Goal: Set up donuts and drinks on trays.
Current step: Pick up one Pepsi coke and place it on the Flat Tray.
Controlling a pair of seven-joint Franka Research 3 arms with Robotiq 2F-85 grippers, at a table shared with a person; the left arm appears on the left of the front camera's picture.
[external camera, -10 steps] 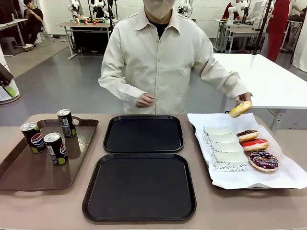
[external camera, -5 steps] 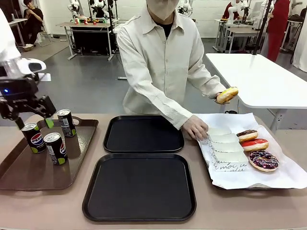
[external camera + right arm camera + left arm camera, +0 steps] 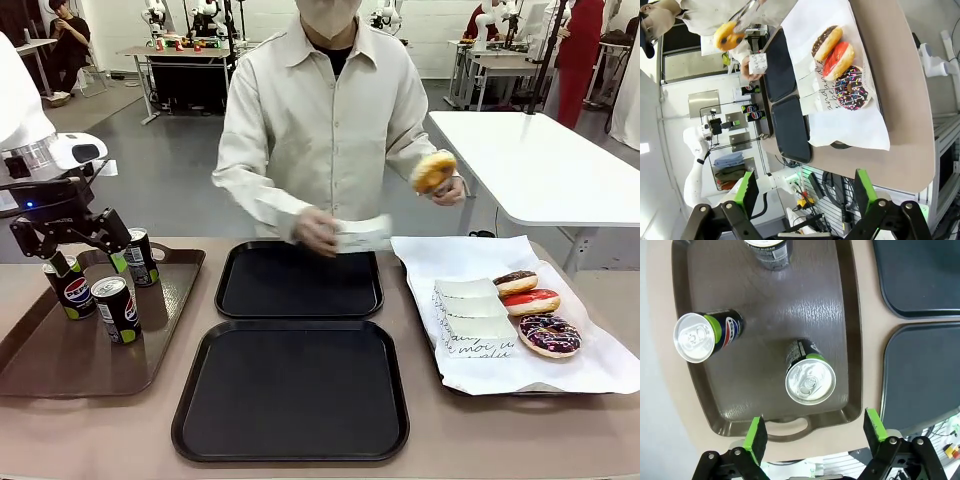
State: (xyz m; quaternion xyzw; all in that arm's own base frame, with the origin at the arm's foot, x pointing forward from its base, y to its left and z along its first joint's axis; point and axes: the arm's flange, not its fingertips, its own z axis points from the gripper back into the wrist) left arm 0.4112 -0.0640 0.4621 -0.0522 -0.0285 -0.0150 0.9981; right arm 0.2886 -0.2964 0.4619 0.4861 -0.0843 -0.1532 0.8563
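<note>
Left gripper (image 3: 88, 262), jaws apart, hangs over three cans (image 3: 117, 309) on the brown tray (image 3: 60, 365); its wrist view shows their silver tops. Right gripper (image 3: 805, 190), also spread, sits high above donuts (image 3: 839, 60); a person's hand (image 3: 450, 188) holds a yellow donut (image 3: 433, 171)

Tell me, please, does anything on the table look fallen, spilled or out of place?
Nothing stands out. The three cans stand upright on the brown tray, both black trays lie straight, and three donuts sit in a row on the white paper. No spill shows.

A brown handled tray (image 3: 60, 360) sits left, white paper (image 3: 590, 375) right.
</note>
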